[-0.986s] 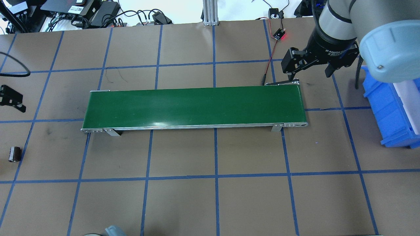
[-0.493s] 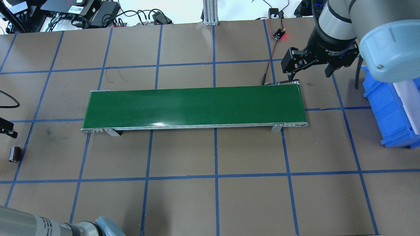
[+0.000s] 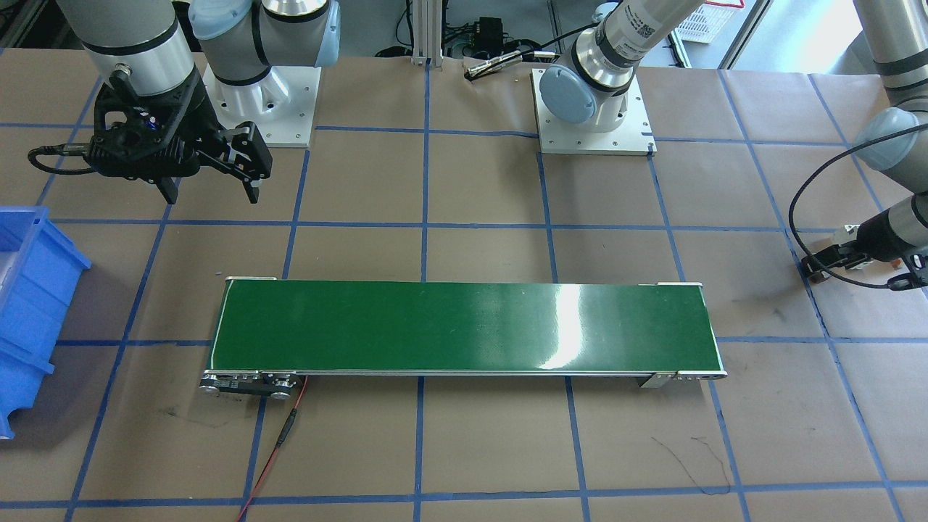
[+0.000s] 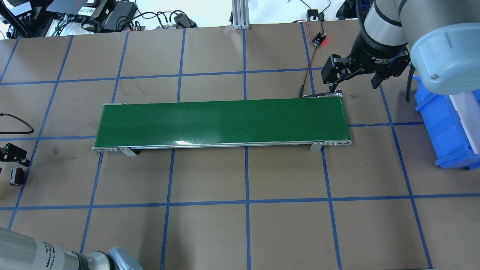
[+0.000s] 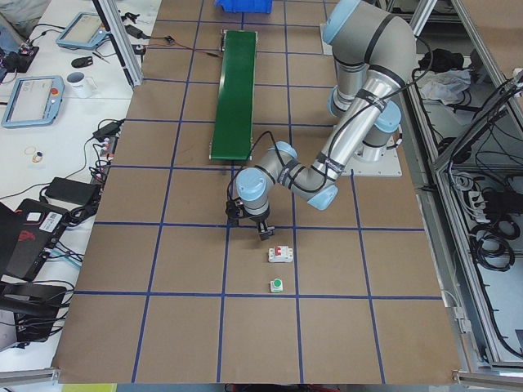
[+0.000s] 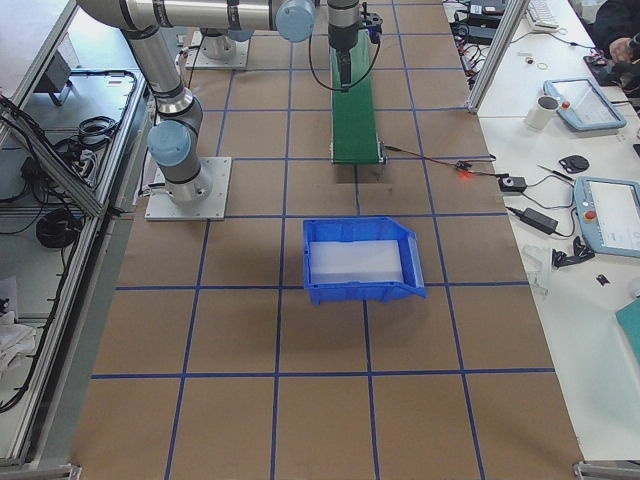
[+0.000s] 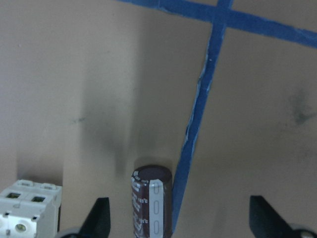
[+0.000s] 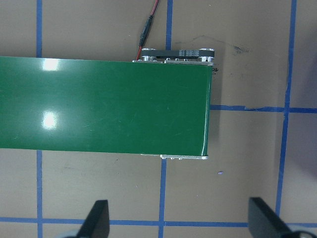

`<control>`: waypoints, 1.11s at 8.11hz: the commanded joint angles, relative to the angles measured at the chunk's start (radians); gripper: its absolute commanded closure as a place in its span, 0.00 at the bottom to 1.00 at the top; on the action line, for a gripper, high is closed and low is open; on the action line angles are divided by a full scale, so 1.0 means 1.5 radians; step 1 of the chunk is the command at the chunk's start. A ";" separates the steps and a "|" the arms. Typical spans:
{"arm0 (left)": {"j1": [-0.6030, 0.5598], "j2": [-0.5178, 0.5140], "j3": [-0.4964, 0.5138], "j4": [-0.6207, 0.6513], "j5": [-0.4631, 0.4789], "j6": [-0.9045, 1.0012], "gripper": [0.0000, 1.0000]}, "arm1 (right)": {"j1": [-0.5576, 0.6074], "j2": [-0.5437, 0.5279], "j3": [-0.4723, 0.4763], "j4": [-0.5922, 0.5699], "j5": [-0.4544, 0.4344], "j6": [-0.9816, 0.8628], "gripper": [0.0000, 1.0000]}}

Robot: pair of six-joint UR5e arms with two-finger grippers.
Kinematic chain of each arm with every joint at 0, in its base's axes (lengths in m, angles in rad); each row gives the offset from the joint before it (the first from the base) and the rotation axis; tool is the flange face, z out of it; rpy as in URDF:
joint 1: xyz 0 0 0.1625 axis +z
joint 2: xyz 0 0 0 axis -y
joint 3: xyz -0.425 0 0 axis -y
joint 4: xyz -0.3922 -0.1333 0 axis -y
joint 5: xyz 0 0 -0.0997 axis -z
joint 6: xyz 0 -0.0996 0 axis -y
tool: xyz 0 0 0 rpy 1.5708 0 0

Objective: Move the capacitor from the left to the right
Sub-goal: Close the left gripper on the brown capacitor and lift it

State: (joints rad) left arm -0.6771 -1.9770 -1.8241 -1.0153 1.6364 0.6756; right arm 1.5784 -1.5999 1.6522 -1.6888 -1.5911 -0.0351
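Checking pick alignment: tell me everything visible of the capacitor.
The capacitor is a stubby dark brown cylinder with a glossy sleeve. A pale grey stripe and small pale print run down its side, and its end face is dark and round. It rests on the brown paper, one edge against a blue tape line. It sits off-centre between the open fingers of the left gripper, untouched. A white circuit breaker stands beside it, apart.

1. The capacitor (image 7: 151,203): lower end cut by the left wrist view's bottom edge.
2. The circuit breaker (image 7: 29,208): cropped at that view's corner.
3. The left gripper (image 4: 13,156): mostly outside the overhead view.
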 commanded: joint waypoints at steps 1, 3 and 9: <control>0.000 -0.036 -0.005 0.048 0.003 -0.011 0.00 | 0.000 0.000 0.000 0.001 0.000 0.001 0.00; 0.000 -0.037 -0.005 0.048 0.004 -0.010 0.11 | 0.000 0.000 0.001 0.001 0.001 0.001 0.00; 0.000 -0.029 -0.015 0.045 0.067 -0.013 0.71 | 0.000 0.001 0.000 0.000 0.001 0.001 0.00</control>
State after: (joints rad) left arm -0.6765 -2.0317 -1.8429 -0.9499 1.7360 0.6577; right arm 1.5784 -1.5989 1.6536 -1.6874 -1.5892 -0.0337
